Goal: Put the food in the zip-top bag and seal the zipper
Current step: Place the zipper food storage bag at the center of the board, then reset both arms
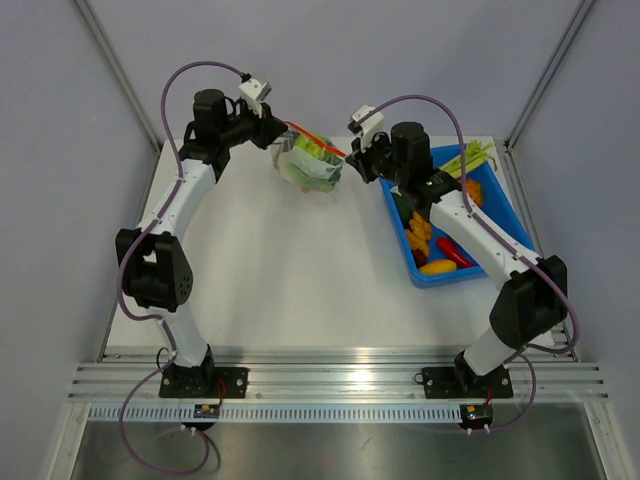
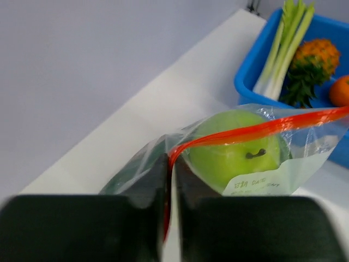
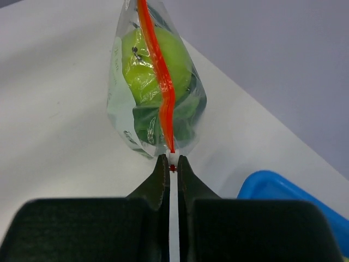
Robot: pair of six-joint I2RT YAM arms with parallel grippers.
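The clear zip-top bag hangs between my two grippers at the back of the table. It holds a green apple and a dark green piece. Its orange-red zipper runs straight along the top. My left gripper is shut on the zipper's left end. My right gripper is shut on the small white slider at the zipper's right end. More food lies in the blue bin: green onions, a pineapple and an orange.
The blue bin stands at the right, under my right arm, with orange, red and yellow pieces inside. Grey walls close the table at the back and both sides. A metal rail runs along the near edge.
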